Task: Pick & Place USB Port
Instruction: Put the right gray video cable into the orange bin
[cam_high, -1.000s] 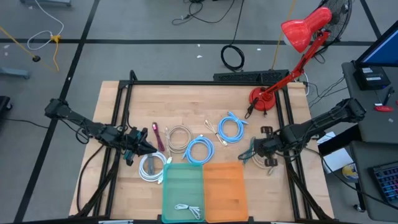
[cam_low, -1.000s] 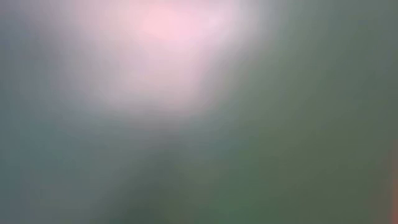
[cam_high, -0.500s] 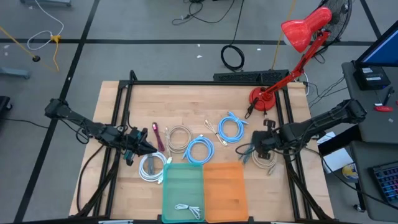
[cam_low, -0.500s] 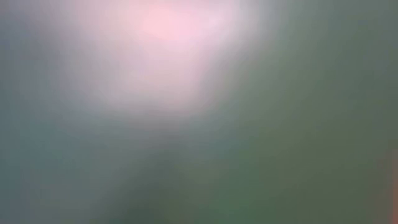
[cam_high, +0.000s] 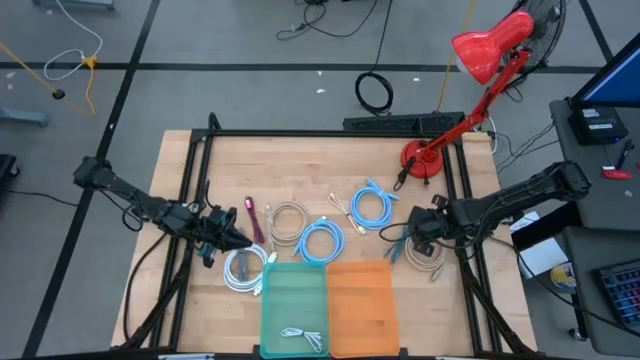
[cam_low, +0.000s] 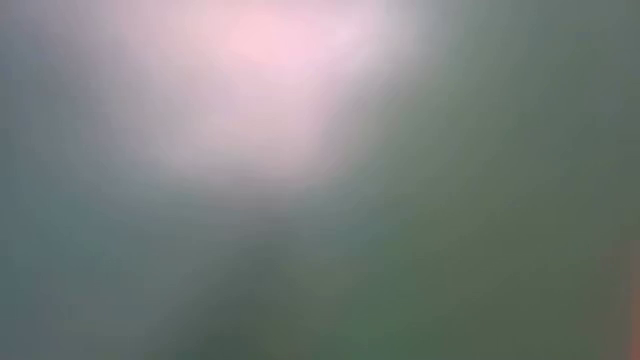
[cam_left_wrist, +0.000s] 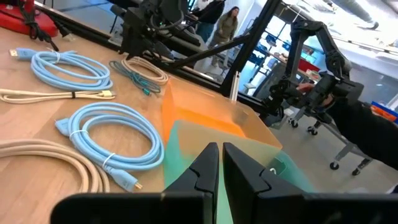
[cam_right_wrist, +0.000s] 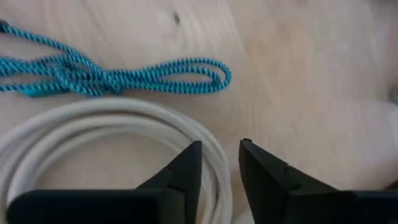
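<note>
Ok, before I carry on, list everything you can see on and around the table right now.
Blue cable coils: two, light blue, table centre, behind the trays.
Beige cable coil: one, left of the blue coils.
White cable coil: one, left of the green tray.
Cream cable coil: one, right of the orange tray.
Teal braided cable: one, beside the cream coil.
Magenta cable: one, left of the beige coil.
Green tray: one, front centre, a small white cable inside.
Orange tray: one, right of the green tray.
Red desk lamp: one, back right corner.
Left gripper: shut, near the white coil.
Right gripper: open, over the cream coil.
</note>
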